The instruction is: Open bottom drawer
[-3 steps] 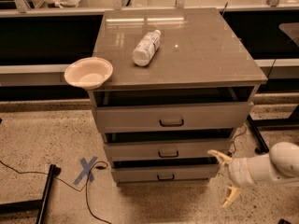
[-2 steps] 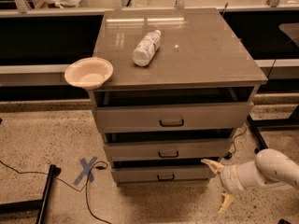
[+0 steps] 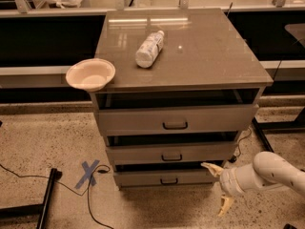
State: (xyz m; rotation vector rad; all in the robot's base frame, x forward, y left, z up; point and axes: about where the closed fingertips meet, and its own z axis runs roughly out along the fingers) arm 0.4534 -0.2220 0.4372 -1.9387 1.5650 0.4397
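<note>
Where the cabinet point(image 3: 205, 56) top meets its left edge, a bowl point(image 3: 90, 74) overhangs, and a bottle point(image 3: 149, 48) lies on its side towards the back. Lowest in the front, the bottom drawer point(image 3: 143, 178) looks barely pulled, its handle point(image 3: 169, 181) at centre. Off the drawer's right end, low by the floor, the gripper point(image 3: 218, 187) hangs with fingers spread, upper tip near the front's right corner, probably so it can slide across and hook the handle.
</note>
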